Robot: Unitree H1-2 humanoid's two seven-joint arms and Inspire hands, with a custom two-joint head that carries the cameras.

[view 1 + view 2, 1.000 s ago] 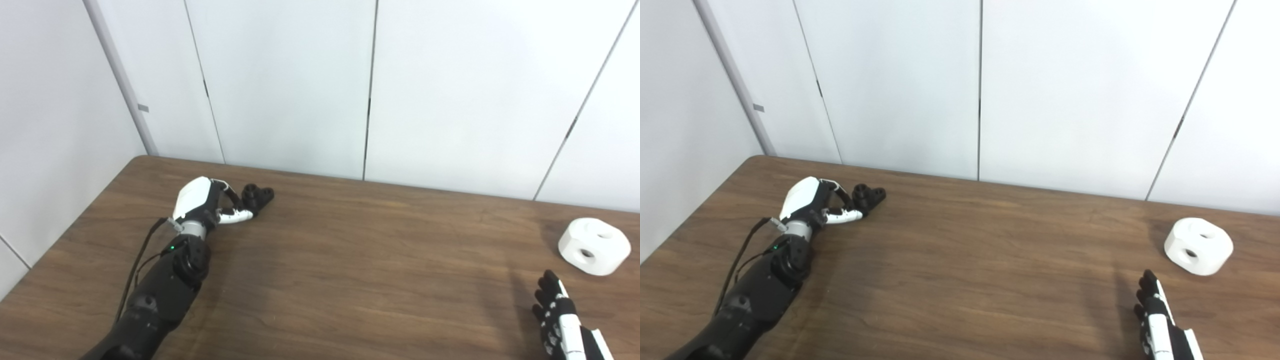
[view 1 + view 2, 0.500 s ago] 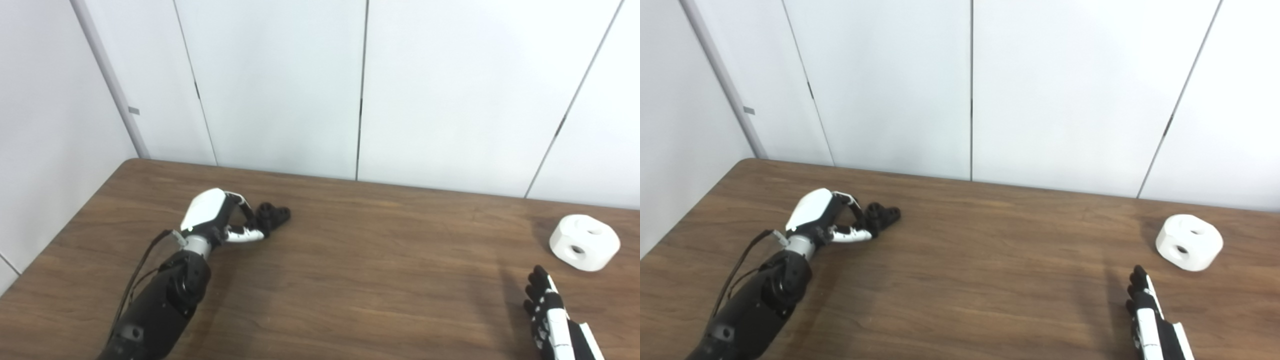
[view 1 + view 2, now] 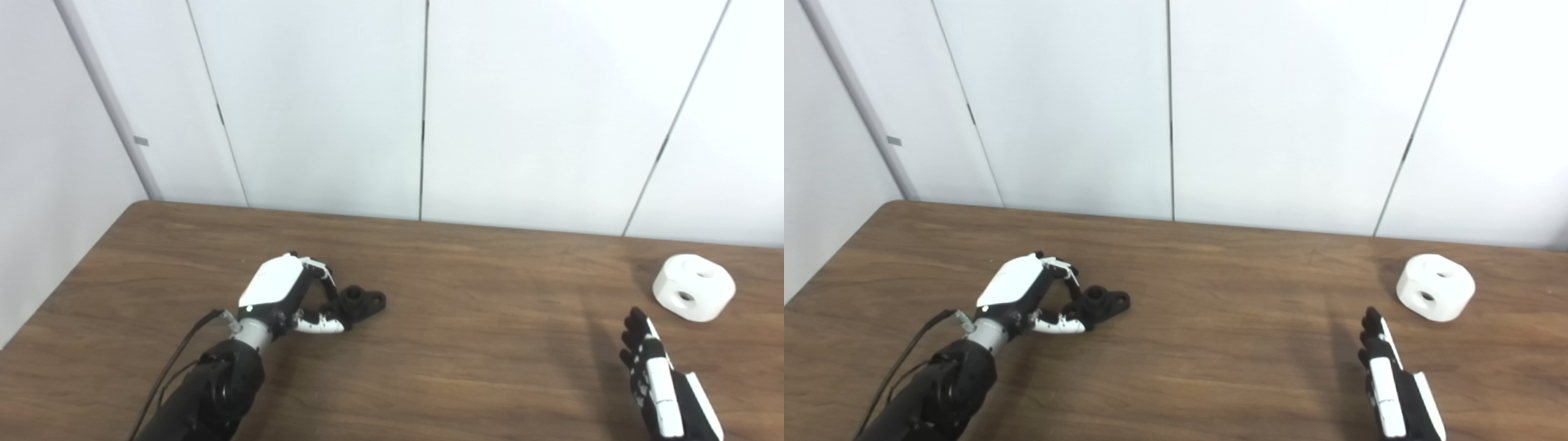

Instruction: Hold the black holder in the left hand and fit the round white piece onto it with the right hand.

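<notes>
1. Left eye view, nearest zone, 5 o'clock: the right hand enters from the bottom edge with its fingers extended and slightly apart. It holds nothing and hovers over the wooden table.
2. Nearest zone, 7 o'clock: the left forearm, black with a cable along it, rises from the bottom edge toward the table centre.
3. Middle zone, 8 o'clock of the table centre: the left hand has its fingers and thumb curled around the near end of the black holder. The holder lies low at the table surface; contact with the table cannot be confirmed.
4. Middle zone, 3 o'clock: the round white piece rests on the table, at 1 o'clock from the right hand and apart from it. Two holes are visible in the piece.
5. Far zone, 12 o'clock: white wall panels stand behind the table.
</notes>
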